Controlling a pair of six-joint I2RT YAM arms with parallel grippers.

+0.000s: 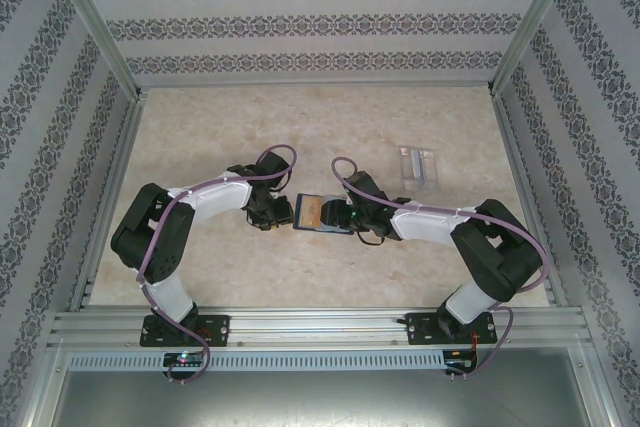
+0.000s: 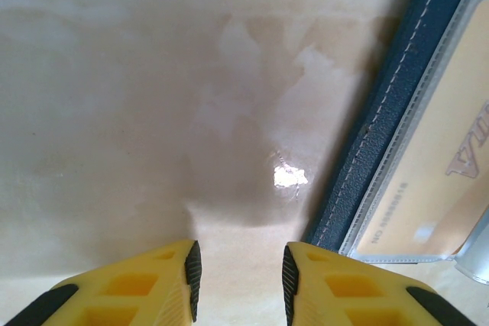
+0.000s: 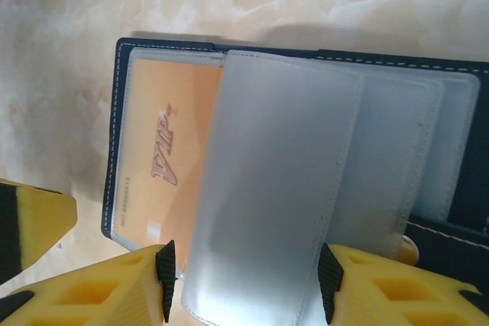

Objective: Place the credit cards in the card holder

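Hidden or cut off: from above, the left wrist is beside and the right wrist over the card holder (image 3: 120, 112), which is lying open on the table (image 2: 153, 74), and the right arm is covering part of it. In the left wrist view the frame is cutting off all but one corner of the wallet. In the right wrist view its right-hand half is running out of frame. A clear plastic box (image 1: 415, 164) is standing well apart toward the far right. Its contents are too small to make out.

Writing: the orange-yellow card (image 3: 164, 181) is sitting inside the outermost sleeve on the left half. Italic letters reading "VIP" are showing on it. Along one edge a line is beginning "NO", and the digits after it are too blurred to read.

Materials: the cover is dark navy with a grained surface and pale stitching. The sleeves (image 3: 275, 188) are frosted translucent plastic, rectangular with rounded corners, fanned one over another. The tabletop is a glossy, marbled beige.

Tools: the left gripper (image 2: 238, 280) is holding its yellow, black-padded fingers apart over bare table just beside the wallet's corner. The right gripper (image 3: 246, 292) is standing spread, its fingers straddling the uppermost sleeve. Whether the pads are touching that sleeve cannot be determined.
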